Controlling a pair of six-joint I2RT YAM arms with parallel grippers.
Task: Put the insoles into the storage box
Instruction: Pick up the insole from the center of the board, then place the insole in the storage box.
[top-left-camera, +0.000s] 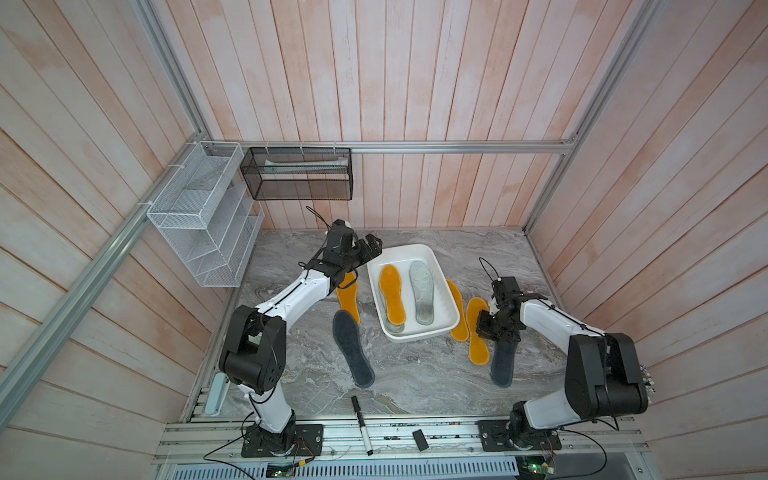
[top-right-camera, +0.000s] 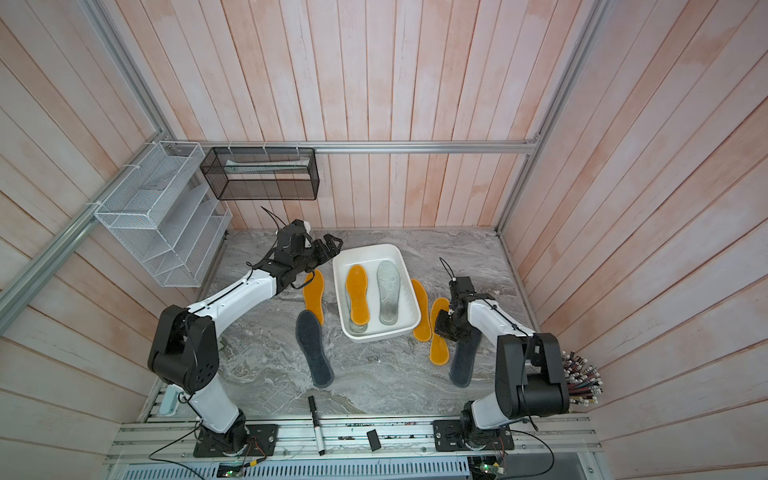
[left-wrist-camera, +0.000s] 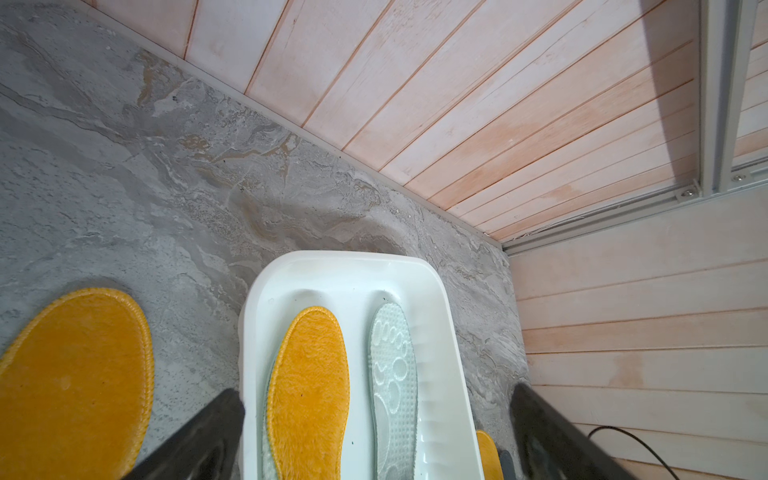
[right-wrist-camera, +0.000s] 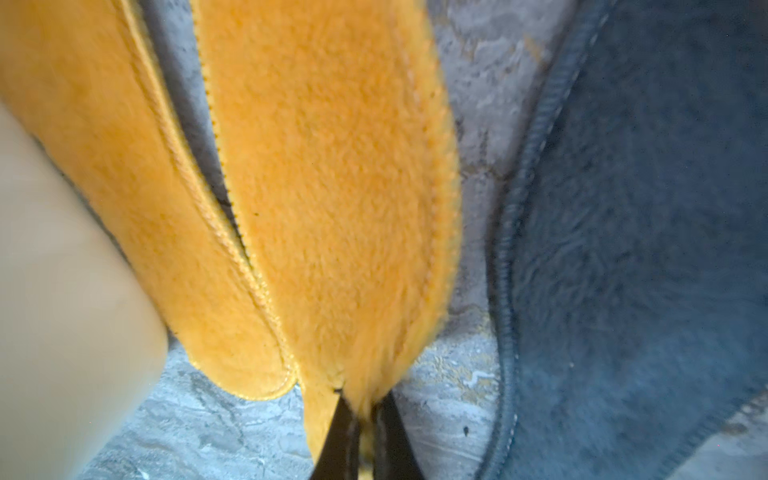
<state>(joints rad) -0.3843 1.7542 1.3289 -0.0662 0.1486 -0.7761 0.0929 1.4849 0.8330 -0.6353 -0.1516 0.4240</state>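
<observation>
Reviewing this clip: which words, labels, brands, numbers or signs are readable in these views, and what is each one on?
No text is readable in any view.
marker: pale band on its barrel, any print too small to read.
pale insole in the storage box: embossed footprint pattern only, no letters.

No text, label, brand, number or sign could be read in any view; the marker pen (top-left-camera: 361, 424) at the tabletop's (top-left-camera: 415, 386) front edge was too small to show any.
</observation>
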